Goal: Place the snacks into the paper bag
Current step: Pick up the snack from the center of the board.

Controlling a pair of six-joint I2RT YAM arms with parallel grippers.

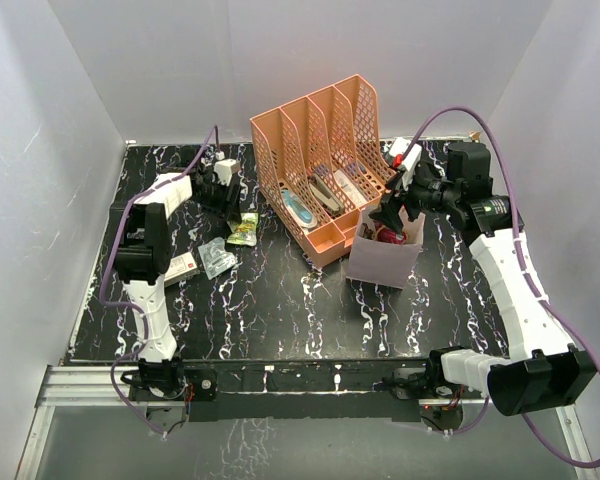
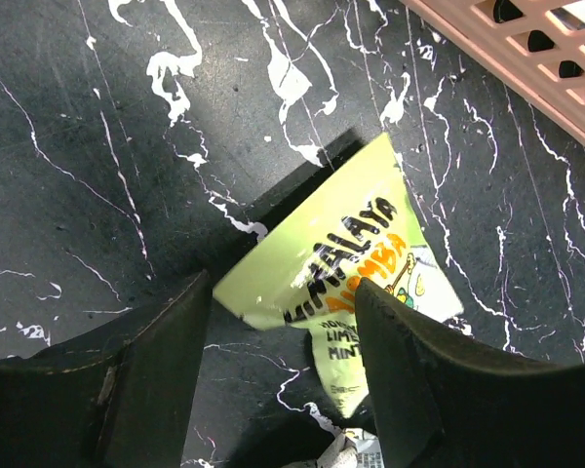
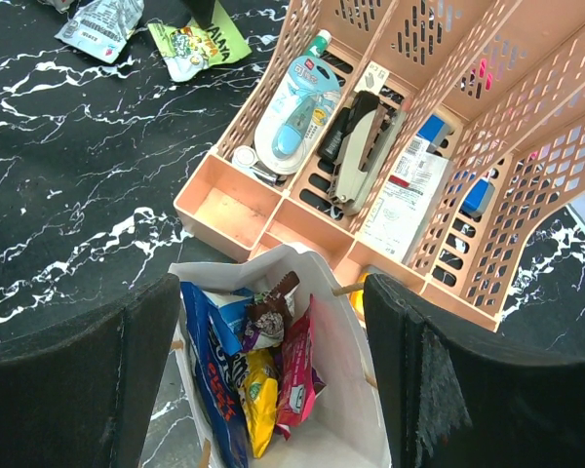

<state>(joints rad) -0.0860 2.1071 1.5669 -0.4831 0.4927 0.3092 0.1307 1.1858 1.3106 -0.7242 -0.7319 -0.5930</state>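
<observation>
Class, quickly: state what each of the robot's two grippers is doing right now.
Left gripper: open, fingers either side of the green packet.
Right gripper: open, empty, over the paper bag.

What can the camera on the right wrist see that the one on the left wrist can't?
Right wrist only: the paper bag, snacks already inside, and stationery in the peach organiser. Left wrist only: the lime-green packet close up, its lettering readable, inside the open left pincer. Both: that packet, a bit of the organiser, and the black marbled table.
</observation>
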